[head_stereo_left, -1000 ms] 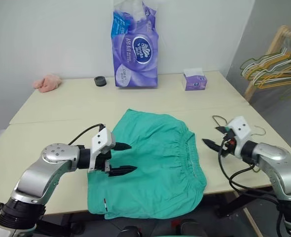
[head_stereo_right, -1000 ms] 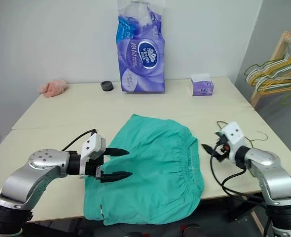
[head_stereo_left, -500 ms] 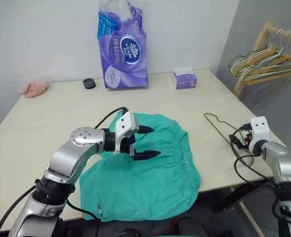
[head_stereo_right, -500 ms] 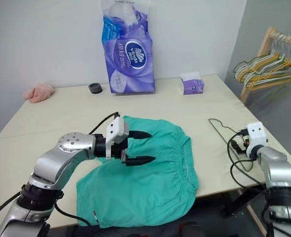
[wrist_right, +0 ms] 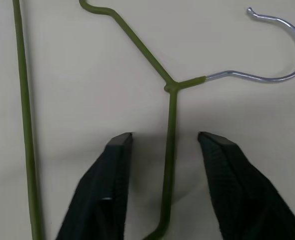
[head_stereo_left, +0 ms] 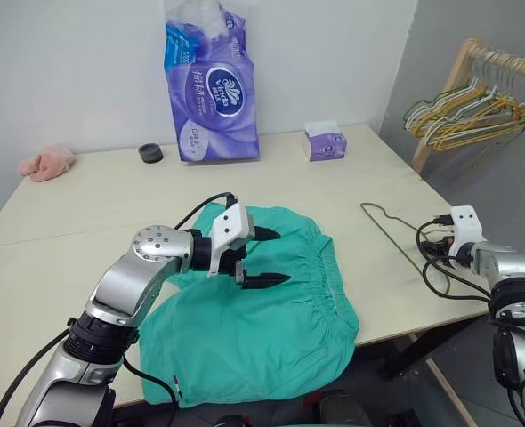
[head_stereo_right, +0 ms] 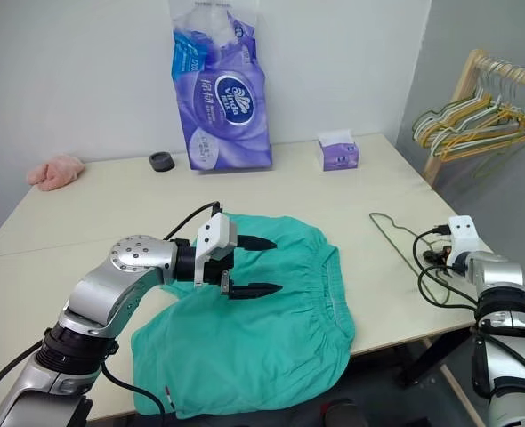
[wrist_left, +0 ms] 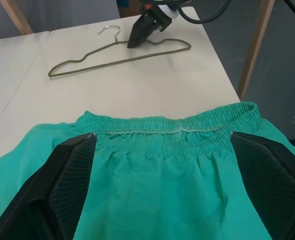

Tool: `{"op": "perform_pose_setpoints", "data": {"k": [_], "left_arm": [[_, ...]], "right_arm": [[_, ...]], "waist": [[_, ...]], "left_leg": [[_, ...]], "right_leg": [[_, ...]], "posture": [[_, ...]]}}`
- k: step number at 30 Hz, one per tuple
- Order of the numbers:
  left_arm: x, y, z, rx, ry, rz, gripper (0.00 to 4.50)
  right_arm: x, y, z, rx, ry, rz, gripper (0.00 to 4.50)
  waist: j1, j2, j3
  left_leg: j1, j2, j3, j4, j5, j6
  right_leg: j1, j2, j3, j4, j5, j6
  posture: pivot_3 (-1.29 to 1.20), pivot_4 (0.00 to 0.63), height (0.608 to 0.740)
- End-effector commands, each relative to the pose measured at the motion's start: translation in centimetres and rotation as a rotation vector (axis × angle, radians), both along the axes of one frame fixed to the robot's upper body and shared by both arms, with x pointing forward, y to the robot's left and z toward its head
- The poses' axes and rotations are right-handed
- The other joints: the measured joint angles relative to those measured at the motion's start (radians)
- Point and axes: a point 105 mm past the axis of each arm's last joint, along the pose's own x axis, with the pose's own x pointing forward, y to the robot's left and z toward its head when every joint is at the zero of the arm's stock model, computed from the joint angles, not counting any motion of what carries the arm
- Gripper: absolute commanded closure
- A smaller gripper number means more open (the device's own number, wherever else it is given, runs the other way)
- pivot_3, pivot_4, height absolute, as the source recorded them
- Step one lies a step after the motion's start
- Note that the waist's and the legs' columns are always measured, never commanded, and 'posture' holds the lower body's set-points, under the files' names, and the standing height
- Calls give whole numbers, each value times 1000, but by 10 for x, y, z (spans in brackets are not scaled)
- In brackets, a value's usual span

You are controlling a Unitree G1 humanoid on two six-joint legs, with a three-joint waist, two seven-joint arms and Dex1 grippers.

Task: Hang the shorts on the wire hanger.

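Observation:
The teal-green shorts [head_stereo_left: 262, 320] lie flat on the table's near side, waistband [wrist_left: 172, 135] towards the right. My left gripper [head_stereo_left: 278, 256] hovers open over their upper middle, nothing between its fingers. The wire hanger [head_stereo_left: 394, 233], thin and olive-grey, lies flat on the table near the right edge. My right gripper [wrist_right: 165, 136] is down at the hanger's neck. Its two black fingers [wrist_right: 112, 185] straddle the wire just below the hook [wrist_right: 267, 75], with a gap on each side, so it is open. From the left wrist view my right gripper [wrist_left: 137, 35] sits at the hanger's [wrist_left: 117, 57] hook end.
A tall purple tissue pack [head_stereo_left: 211, 84], a small purple tissue box [head_stereo_left: 325, 142], a black roll [head_stereo_left: 150, 152] and a pink fluffy cloth [head_stereo_left: 47, 162] stand along the table's far side. A wooden rack with bunched hangers [head_stereo_left: 463, 107] stands beyond the right edge.
The camera has swung right. My right hand went outward and down onto the hanger's neck. The left gripper moved further over the shorts and is still moving slowly.

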Motion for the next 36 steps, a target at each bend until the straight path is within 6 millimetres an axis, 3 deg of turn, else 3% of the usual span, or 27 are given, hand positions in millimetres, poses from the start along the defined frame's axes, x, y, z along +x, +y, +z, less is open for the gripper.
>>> {"op": "perform_pose_setpoints", "data": {"k": [1, 3, 4, 9, 12, 14, 20, 23, 25, 32, 36], "left_arm": [[2, 9, 7, 1, -39, 21, 0], [4, 11, 7, -13, -17, 40, 0], [6, 13, 7, -10, -19, 53, 0], [14, 23, 6, -12, -27, 107, 0], [40, 51, 13, -33, -69, 272, 0], [56, 72, 21, -47, -96, 375, 0], [71, 94, 31, -67, -97, 443, 0], [66, 92, 33, -72, -27, 378, 0], [61, 88, 33, -76, 24, 323, 0], [43, 81, 20, -6, 140, 201, 0], [9, 68, 9, 10, 292, 46, 0]], "right_arm": [[-14, -15, -25, -83, 77, -77, 3651], [-11, -14, -23, -78, 50, -80, 4342], [-9, -12, -20, -79, 33, -68, 4468], [2, -1, -2, -132, -59, 27, 4468], [10, 34, 46, -157, -270, 227, 4468], [2, 63, 76, -221, -395, 371, 4468], [-19, 118, 119, -295, -581, 578, 4468], [-32, 160, 144, -364, -708, 785, 4468], [-39, 178, 150, -407, -749, 904, 4468], [-59, 215, 151, -466, -818, 1174, 4468], [-66, 238, 155, -525, -870, 1316, 4468]], "waist": [[1, -2, -3], [6, -3, -4], [9, -3, -4], [12, -3, -4], [12, 0, -2], [11, 4, 0], [8, 7, 1], [7, 7, 2], [6, 7, 2], [2, 6, 2], [-16, 7, 2]], "left_leg": [[0, 0, 0, 0, 0, 0], [0, 0, -1, 0, 0, 0], [1, 0, -1, 0, 0, 0], [10, -1, -1, 0, -2, 1], [10, 0, -1, 0, -2, 1], [9, -1, -2, 0, -2, 1], [8, -1, -7, 0, -3, 0], [8, -2, -8, 0, -3, 0], [8, -2, -8, 0, -3, 0], [8, -2, -9, 0, -3, 0], [8, -2, -9, -1, -3, 0]], "right_leg": [[0, 0, 0, 0, 0, 0], [1, 0, -1, 0, 0, 0], [2, 0, -1, -1, 0, 0], [13, 0, -1, -4, 0, 1], [13, 0, -1, -4, 0, 1], [10, 0, -1, -3, -1, 2], [8, -1, 0, -2, -2, 5], [8, -1, 0, -2, -2, 5], [8, -1, 0, -2, -2, 5], [9, -1, -1, -2, -3, 5], [8, -1, 0, -2, -3, 5]], "posture": [[-162, 0, 740], [-161, 0, 740], [-162, 0, 740], [-164, 0, 740], [-169, 0, 740], [-175, 0, 740], [-189, 0, 740], [-196, 0, 740], [-201, 0, 740], [-207, 0, 740], [-208, 0, 740]]}}
